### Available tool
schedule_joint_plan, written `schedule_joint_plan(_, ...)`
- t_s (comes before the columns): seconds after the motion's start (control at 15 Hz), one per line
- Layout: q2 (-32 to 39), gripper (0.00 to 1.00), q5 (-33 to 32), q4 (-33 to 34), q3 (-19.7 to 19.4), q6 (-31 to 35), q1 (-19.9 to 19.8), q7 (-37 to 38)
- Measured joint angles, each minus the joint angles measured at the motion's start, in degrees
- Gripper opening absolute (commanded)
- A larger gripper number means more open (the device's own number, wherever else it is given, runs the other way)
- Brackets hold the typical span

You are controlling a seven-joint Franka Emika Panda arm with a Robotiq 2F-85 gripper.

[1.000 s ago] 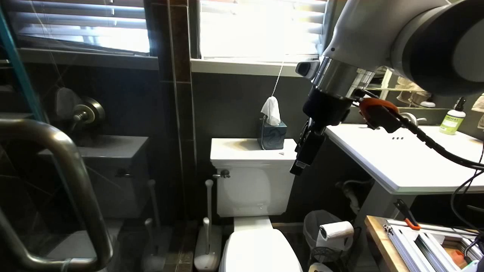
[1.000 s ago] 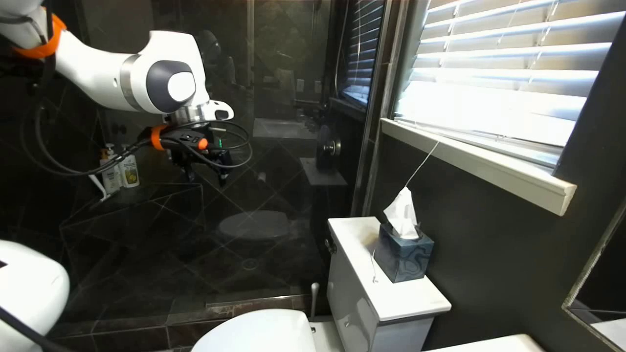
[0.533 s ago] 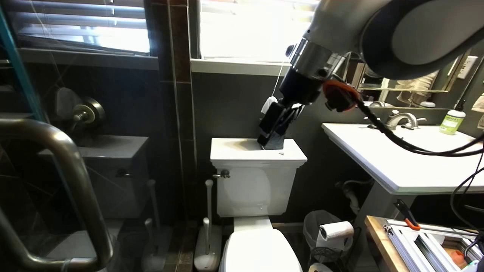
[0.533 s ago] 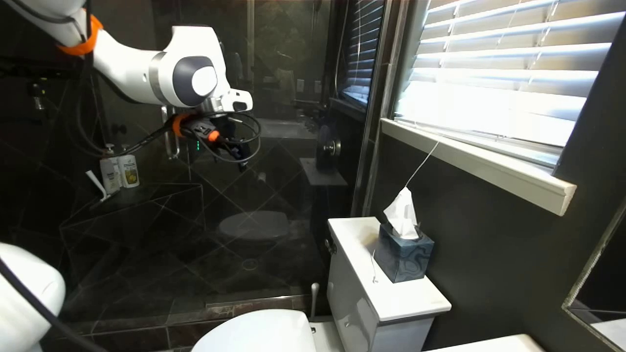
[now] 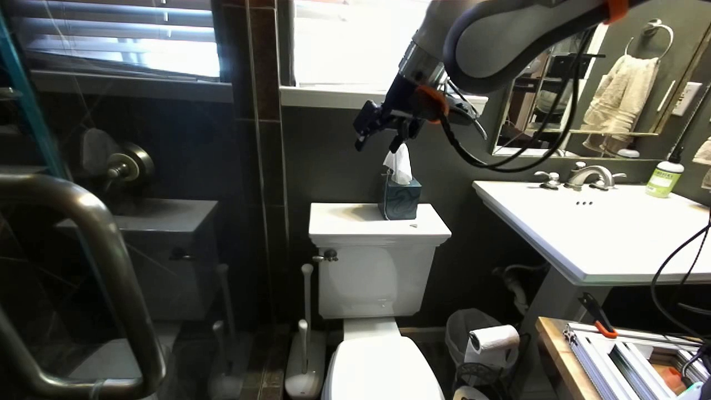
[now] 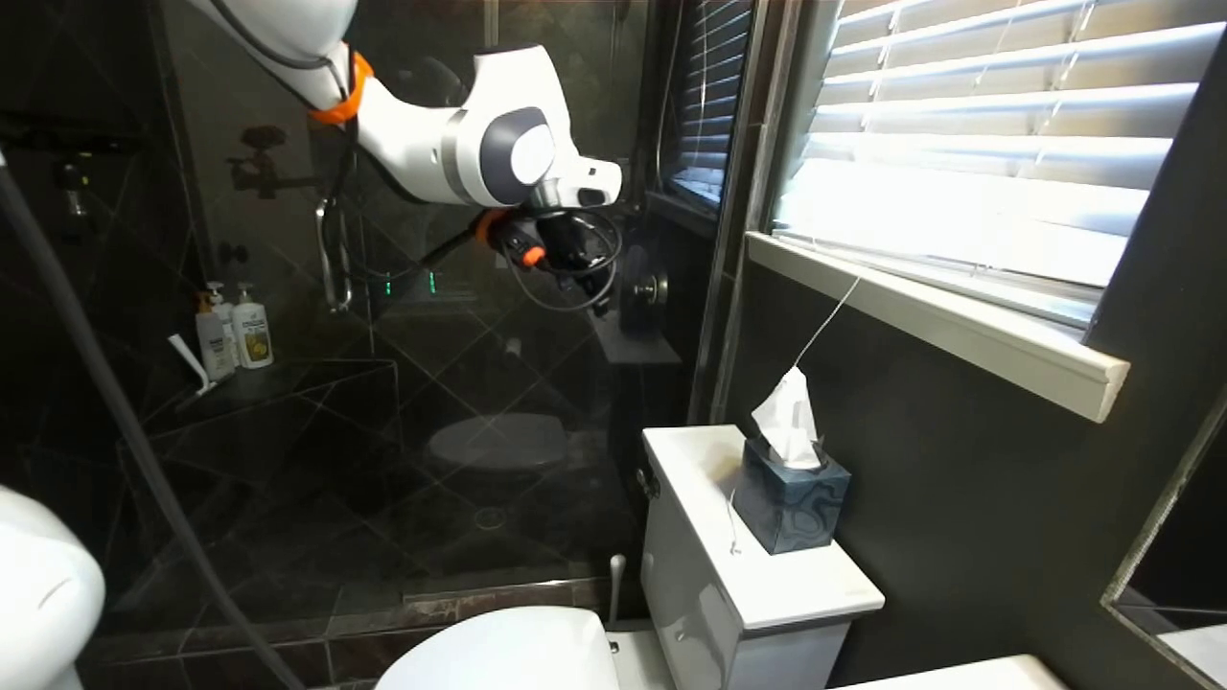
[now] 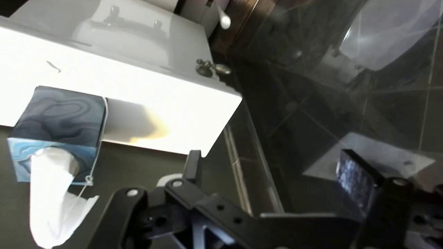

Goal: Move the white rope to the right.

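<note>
The robot arm point(image 6: 412, 149) leans in from overhead, its white forearm sloping down past an orange band point(image 6: 343, 93) and folding sharply at the wrist, so the last stretch hangs beneath the rest. In an exterior view I see the gripper point(image 5: 377, 145) tilted rather than plumb, its tip lowest and canted toward the left of that view, with a black cable point(image 5: 482, 163) drooping in a loose loop beside it. The grip is released: in the wrist view its two fingers point(image 7: 193, 167) stand wide apart.

In an exterior view the white rope point(image 6: 826, 324) slants down past the windowsill point(image 6: 930, 318) to the peak of a white tissue point(image 6: 791, 422). Lower, the wrist view shows it with a knot by the top of the tissue box point(image 7: 62, 114), then running down along the box's side. That box sits on the toilet tank lid point(image 5: 339, 218). From the wrist, the rope, tissue and box all show to the left of the spread fingers, apart from them. In both exterior views the gripper hangs higher than the box, and neither finger touches the rope.
</note>
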Motion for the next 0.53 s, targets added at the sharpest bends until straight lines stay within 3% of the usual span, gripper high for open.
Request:
schedule_joint_plan(0.27, 4.5, 1.00, -2.9, 5.4, -5.3, 2.8, -2.2, 6.9)
schedule_joint_plan(0.53, 9.5, 1.00, -9.1, 10.2, -10.4, 5.0, -2.6, 18.5)
